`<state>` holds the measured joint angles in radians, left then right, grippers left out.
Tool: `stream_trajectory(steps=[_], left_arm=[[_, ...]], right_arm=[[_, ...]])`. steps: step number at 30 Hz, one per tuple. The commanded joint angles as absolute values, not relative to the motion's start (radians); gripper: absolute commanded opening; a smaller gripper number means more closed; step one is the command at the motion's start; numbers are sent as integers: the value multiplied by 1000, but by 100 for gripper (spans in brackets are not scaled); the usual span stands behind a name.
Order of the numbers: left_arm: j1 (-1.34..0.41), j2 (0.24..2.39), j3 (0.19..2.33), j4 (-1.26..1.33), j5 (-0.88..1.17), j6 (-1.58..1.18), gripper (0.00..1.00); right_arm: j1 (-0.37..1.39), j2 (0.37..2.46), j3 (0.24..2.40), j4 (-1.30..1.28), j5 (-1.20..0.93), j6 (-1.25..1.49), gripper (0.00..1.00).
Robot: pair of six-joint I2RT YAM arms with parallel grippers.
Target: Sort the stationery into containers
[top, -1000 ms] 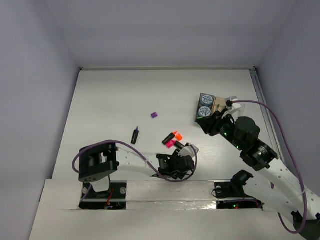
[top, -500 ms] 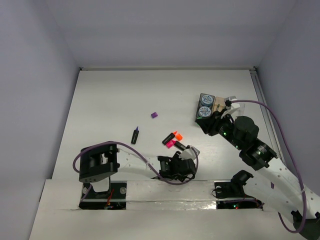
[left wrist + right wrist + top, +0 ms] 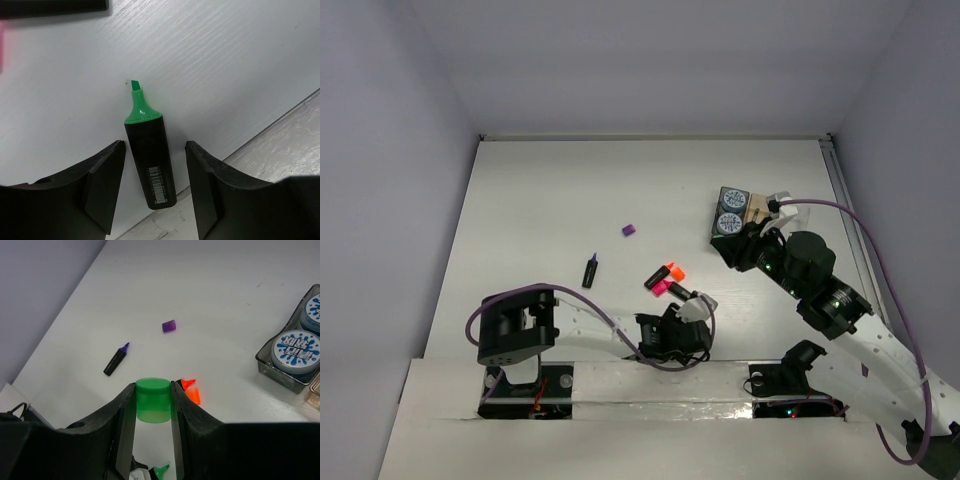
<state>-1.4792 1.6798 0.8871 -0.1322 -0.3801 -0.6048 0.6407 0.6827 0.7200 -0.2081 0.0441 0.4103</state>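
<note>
From above, the left jaws hang low over the desk, at 6 o'clock of the orange marker. The holder sits toward 2 o'clock, with the right jaws just beside it.

Left wrist: the left jaws stand released, straddling the green marker and touching neither side. It lies skewed, bare tip at 12 o'clock, so closing could spin it or smear ink.

Right wrist: the right jaws clench the green cap; a shallow pinch could drop it.
</note>
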Motion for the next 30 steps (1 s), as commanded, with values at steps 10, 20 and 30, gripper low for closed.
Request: stream_trajectory(steps=[10,20,30], left_arm=[[-1511,1764,818,-324,-294,-663,28],[-1462,1600,850,-273,-382,-620,3],[-1246,1194,697,195,-259,-569,1]], right_arm=[[634,660,736,-170,58,388,19],[634,618,756,-201,127,408,19],[634,647,824,-108,85,414,19]])
